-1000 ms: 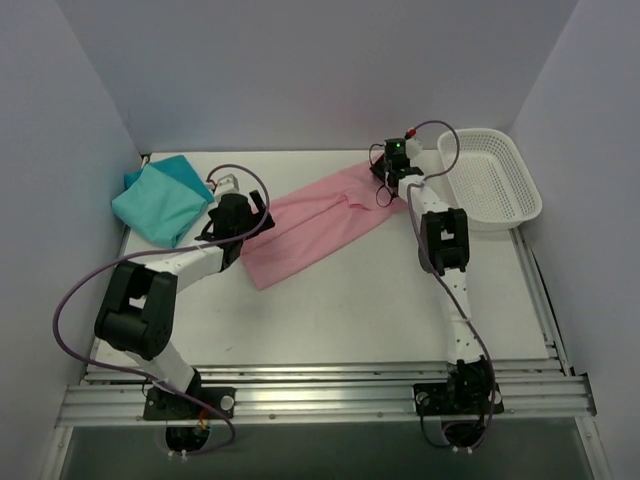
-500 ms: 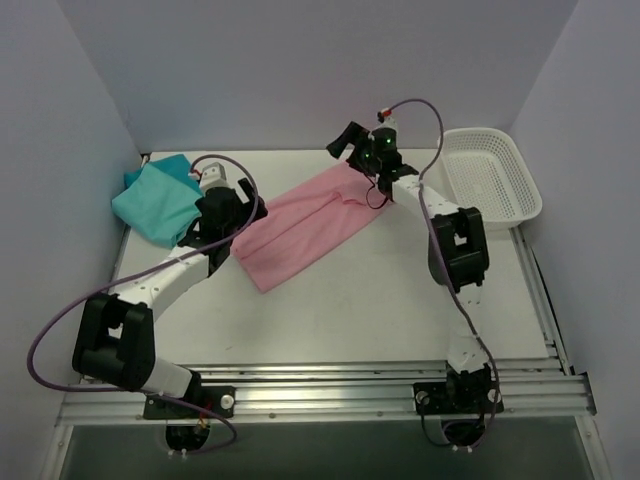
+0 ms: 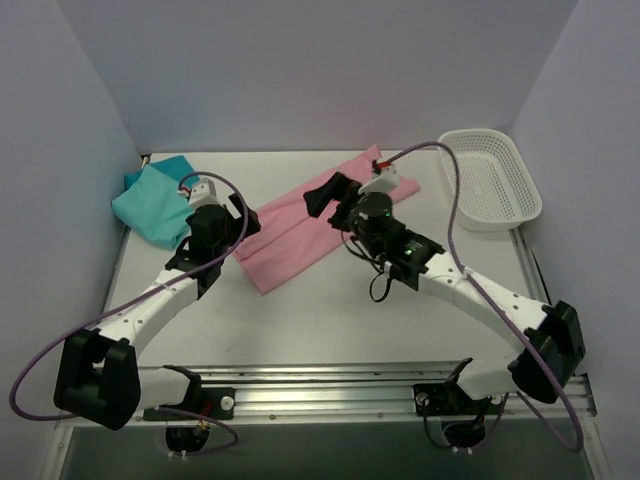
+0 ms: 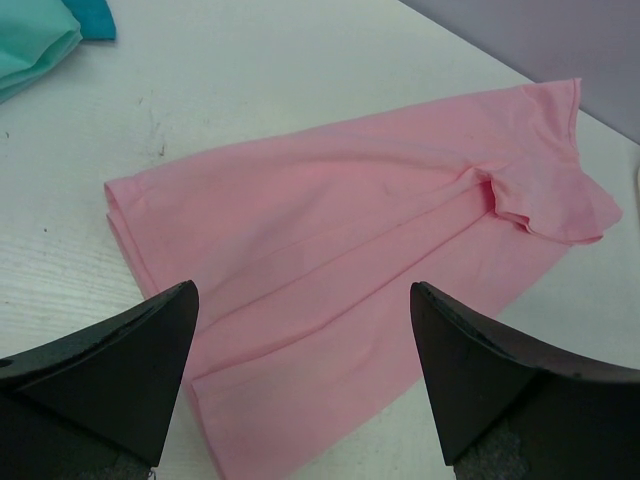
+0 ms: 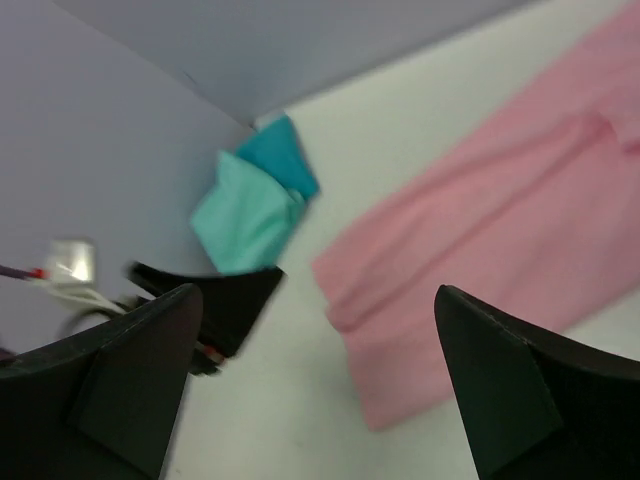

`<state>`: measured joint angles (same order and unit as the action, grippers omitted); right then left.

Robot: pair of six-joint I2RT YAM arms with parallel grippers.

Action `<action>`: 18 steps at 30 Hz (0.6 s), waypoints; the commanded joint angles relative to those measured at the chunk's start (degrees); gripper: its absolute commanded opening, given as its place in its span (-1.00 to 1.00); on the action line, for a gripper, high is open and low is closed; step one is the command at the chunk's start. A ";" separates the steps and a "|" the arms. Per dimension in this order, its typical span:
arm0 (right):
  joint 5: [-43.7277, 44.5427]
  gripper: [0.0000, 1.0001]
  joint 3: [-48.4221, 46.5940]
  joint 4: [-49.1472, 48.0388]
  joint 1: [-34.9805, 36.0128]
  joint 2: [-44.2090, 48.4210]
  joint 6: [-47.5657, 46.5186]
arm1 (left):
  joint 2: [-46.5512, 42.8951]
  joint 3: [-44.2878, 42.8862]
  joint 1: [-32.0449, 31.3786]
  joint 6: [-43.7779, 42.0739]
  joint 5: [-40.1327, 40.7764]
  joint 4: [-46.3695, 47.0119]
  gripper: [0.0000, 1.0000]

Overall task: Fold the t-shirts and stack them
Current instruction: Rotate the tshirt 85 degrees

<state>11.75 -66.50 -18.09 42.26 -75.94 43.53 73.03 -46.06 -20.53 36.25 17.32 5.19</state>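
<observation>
The pink t-shirt [image 3: 300, 225] lies flat as a long folded band, running diagonally from the table's middle to the back. Its sleeve end points to the back right [image 4: 540, 200]. The teal t-shirt [image 3: 155, 205] sits folded in the back left corner, also in the left wrist view [image 4: 35, 45] and the right wrist view [image 5: 245, 215]. My left gripper [image 3: 238, 226] hovers open over the pink shirt's near left end [image 4: 303, 290], with nothing between its fingers. My right gripper [image 3: 326, 204] hangs open above the shirt's middle, facing left [image 5: 318, 290], and the pink t-shirt [image 5: 500, 230] lies below it.
A white mesh basket [image 3: 478, 133] stands at the back right, beside the right wall. Walls close in the left, back and right sides. The left gripper's dark finger [image 5: 235, 300] shows in the right wrist view. Cables loop off both arms.
My right gripper has opened, left the pink shirt's far end and swung left and nearer, over its middle. The left arm has shifted a little left and nearer.
</observation>
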 commanded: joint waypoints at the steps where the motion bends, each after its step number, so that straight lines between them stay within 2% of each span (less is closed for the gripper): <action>1: 9.77 0.94 7.42 10.17 7.56 -4.83 7.60 | -2.11 0.80 -0.38 0.66 0.34 -0.53 0.91; 3: 12.75 0.92 8.66 10.26 12.20 -6.14 9.29 | -2.72 1.32 -0.38 0.75 0.70 -0.88 0.91; 7: 13.48 0.87 10.25 7.28 16.00 -10.18 11.58 | -4.13 2.12 -0.38 0.93 0.96 -1.06 0.91; 18: 5.92 0.82 2.97 0.25 18.56 -29.43 14.30 | -7.20 3.44 -0.30 0.05 3.07 -3.08 0.91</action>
<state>18.81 -59.81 -14.83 59.55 -101.82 55.75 67.70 -42.83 -20.64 36.91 18.74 2.81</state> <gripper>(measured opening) 0.910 0.956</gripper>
